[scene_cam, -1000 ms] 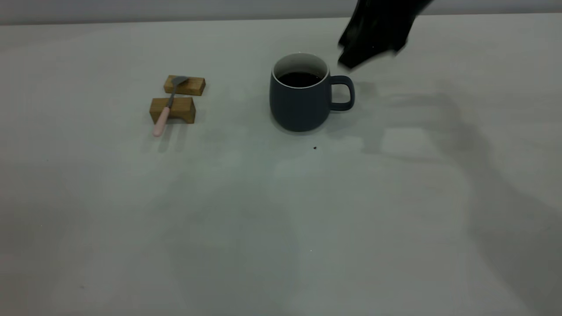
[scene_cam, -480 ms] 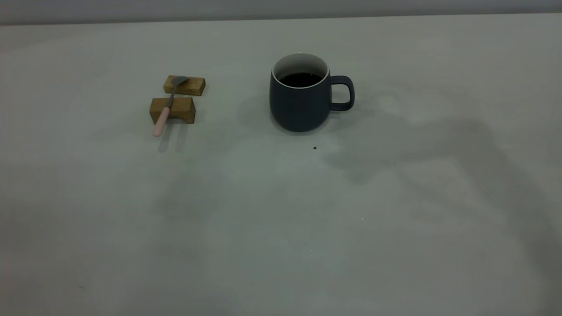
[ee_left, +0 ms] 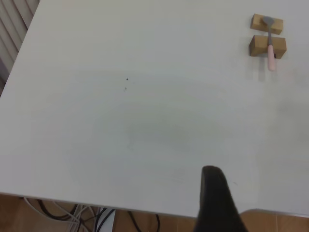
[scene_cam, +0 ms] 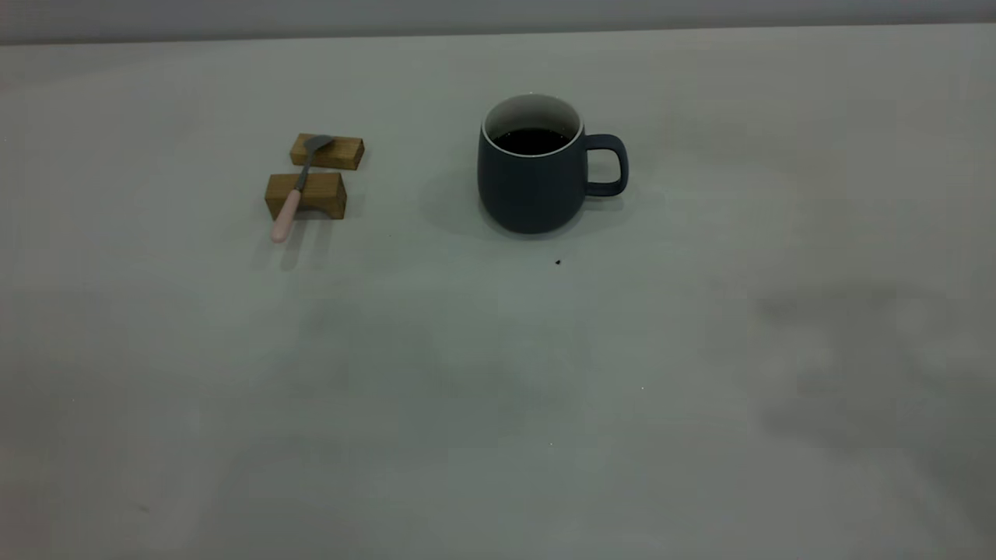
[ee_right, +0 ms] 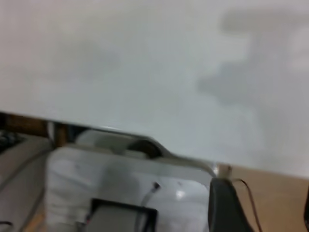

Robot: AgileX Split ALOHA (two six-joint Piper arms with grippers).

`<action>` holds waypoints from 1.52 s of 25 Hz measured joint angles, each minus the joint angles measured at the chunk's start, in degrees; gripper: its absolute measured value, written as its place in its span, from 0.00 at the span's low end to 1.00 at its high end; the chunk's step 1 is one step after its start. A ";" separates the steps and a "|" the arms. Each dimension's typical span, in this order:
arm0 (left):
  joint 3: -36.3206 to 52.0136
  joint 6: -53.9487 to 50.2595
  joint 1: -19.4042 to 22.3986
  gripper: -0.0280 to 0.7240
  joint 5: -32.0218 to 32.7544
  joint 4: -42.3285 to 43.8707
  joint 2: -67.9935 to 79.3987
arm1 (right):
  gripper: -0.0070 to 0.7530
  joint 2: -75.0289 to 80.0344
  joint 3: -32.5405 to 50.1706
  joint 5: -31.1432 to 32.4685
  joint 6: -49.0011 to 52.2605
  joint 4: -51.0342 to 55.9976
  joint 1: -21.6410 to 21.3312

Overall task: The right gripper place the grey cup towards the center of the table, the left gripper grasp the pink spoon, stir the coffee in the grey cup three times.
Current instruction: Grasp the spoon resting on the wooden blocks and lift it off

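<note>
table (scene_cam: 498, 389) open, grey cup (scene_cam: 531, 187) beside pink spoon (scene_cam: 289, 204)

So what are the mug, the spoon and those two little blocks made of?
The mug looks ceramic: matte slate-grey outside, white inside with a thin white rim. The spoon seems to have a grey metal bowl and neck and a pale pink handle, maybe plastic or coated. The blocks look like wood: brown with a warm tone.

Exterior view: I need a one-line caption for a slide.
Grey cup of coffee mid-table; pink spoon rests across two wooden blocks to its left; no gripper visible.
</note>
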 joint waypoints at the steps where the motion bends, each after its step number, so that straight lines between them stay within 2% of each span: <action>1: 0.00 0.00 0.00 0.74 0.00 0.00 0.00 | 0.57 -3.00 3.59 0.00 0.05 -1.24 0.00; 5: 0.00 0.00 0.00 0.74 0.00 0.00 0.00 | 0.57 -17.95 16.85 -0.27 0.38 -6.99 0.00; 8: 0.00 0.00 0.00 0.74 0.00 0.00 0.00 | 0.57 -26.87 24.48 -3.06 1.40 -10.01 -0.69; 14: 0.00 0.00 0.00 0.74 0.00 0.00 0.00 | 0.57 -40.77 35.23 -6.66 1.29 -10.93 -4.16; 22: 0.00 0.00 0.00 0.74 0.00 0.00 0.00 | 0.57 -59.79 36.22 -6.32 1.24 -11.70 -5.15; 27: 0.00 0.00 0.00 0.74 0.00 0.00 0.00 | 0.57 -71.33 36.22 -5.83 1.24 -12.10 -8.33; 30: 0.00 0.00 0.00 0.74 0.00 0.00 0.00 | 0.57 -73.33 36.22 -5.41 1.24 -12.26 -9.79; 38: 0.00 0.00 0.00 0.74 0.00 0.00 0.00 | 0.57 -73.39 36.22 -5.35 1.24 -12.26 -9.93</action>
